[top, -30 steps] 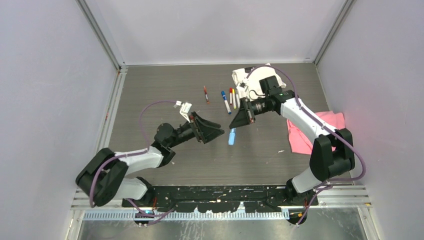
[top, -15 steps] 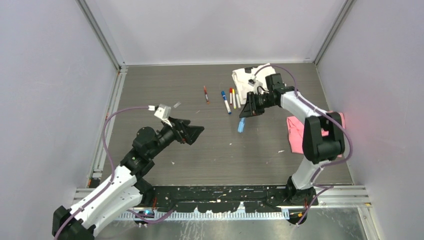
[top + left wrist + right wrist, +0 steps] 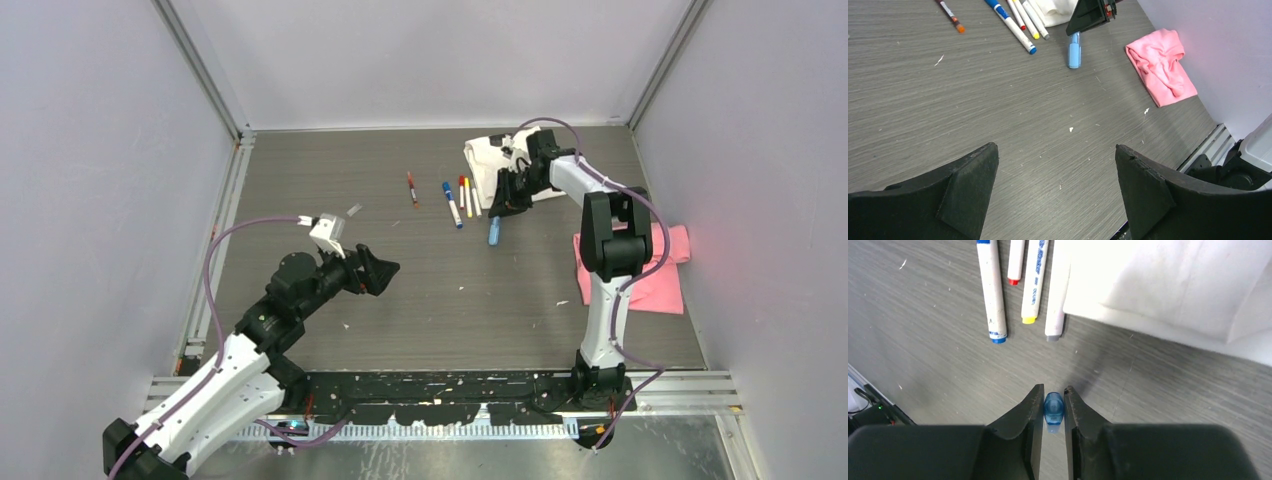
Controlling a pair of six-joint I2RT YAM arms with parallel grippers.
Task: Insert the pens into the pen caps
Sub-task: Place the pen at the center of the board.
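My right pincer is squeezed almost shut on the rounded end of the light blue cap. It's hanging just in front of the white cloth, right by the row of white pens lying on the table. Left pincer is spread wide with nothing in it, well apart from all that.

Saw only the rounded end of the light-blue pen in the right wrist view, the rest hidden between the right gripper fingers. Lost the upper ends of four pens and most of the white cloth past that view's edges. Found the pink cloth partly covered by the right arm from above. Could not read the pens' print there, too small.
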